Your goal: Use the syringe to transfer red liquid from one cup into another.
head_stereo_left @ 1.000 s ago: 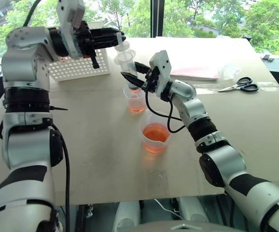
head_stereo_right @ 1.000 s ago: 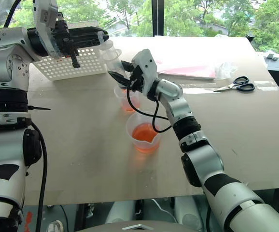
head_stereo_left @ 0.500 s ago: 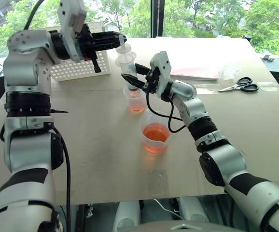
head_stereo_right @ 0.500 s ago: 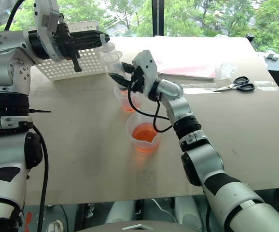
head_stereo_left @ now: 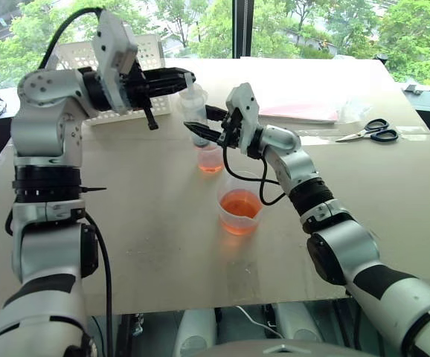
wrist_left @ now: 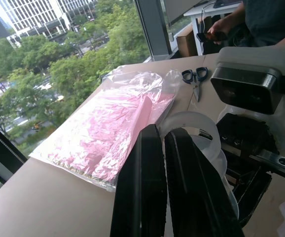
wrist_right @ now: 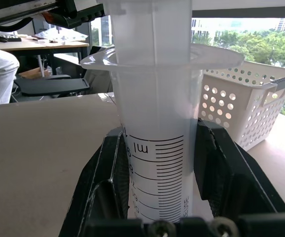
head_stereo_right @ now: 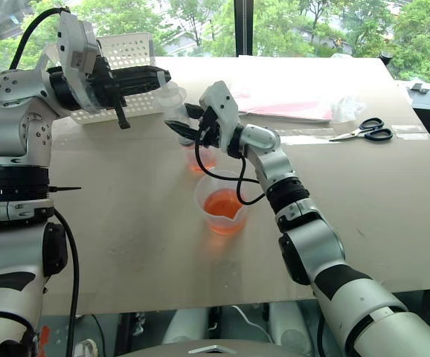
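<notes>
The syringe [head_stereo_left: 194, 110] stands upright over the smaller cup [head_stereo_left: 210, 158], its tip at the cup's mouth. A little red liquid [head_stereo_left: 211, 167] lies in that cup. My right gripper [head_stereo_left: 204, 129] is shut on the syringe barrel [wrist_right: 157, 148], coming from the right. My left gripper [head_stereo_left: 183, 76] reaches in level from the left with its fingers [wrist_left: 147, 168] shut together, their tips at the white plunger top [wrist_left: 194, 126]. Nearer to me stands the larger spouted beaker [head_stereo_left: 239, 212], with more red liquid [head_stereo_left: 239, 203] in it.
A white perforated basket [head_stereo_left: 154, 53] stands at the back left behind my left arm. A pink sheet in a clear bag [head_stereo_left: 298, 111] and black scissors [head_stereo_left: 371, 131] lie to the right. A person [wrist_left: 263, 19] stands beyond the table's right side.
My left arm has come down, and the plunger top has sunk lower towards the barrel. My right gripper has stayed on the barrel over the smaller cup.
</notes>
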### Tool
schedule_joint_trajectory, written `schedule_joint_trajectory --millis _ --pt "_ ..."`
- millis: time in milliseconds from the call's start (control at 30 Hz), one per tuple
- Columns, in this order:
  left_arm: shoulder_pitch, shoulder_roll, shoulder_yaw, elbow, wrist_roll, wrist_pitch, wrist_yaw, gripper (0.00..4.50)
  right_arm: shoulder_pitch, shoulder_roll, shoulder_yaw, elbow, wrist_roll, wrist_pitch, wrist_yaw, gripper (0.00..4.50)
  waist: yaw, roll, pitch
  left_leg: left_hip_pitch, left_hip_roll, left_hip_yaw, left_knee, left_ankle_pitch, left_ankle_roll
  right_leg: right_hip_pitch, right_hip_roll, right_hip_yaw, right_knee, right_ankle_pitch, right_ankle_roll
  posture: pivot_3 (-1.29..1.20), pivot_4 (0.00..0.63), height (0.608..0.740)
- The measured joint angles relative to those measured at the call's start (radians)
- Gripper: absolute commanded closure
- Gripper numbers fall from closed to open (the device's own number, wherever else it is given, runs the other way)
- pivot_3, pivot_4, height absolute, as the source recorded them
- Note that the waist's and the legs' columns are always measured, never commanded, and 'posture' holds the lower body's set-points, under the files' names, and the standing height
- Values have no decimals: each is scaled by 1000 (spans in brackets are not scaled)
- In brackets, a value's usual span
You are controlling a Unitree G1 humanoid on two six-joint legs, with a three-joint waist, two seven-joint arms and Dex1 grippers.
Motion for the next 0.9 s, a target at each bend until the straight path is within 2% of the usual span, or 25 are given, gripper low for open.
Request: schedule_joint_trajectory --millis 467,733,900 --pt "38 -12 -3 3 13 -30 26 4500 -13 -26 0 2 -13 21 21 3114 0 0 0 0 0 0 0 0 0 0 0 0 0 0 0 0 150 740" --pt "80 -9 11 -53 1 13 61 4500 -13 -30 7 2 -18 34 36 3114 0 0 0 0 0 0 0 0 0 0 0 0 0 0 0 0 150 740" --pt "106 -19 48 -103 -49 99 118 4500 -17 -30 7 2 -18 34 36 3114 0 0 0 0 0 0 0 0 0 0 0 0 0 0 0 0 150 740"
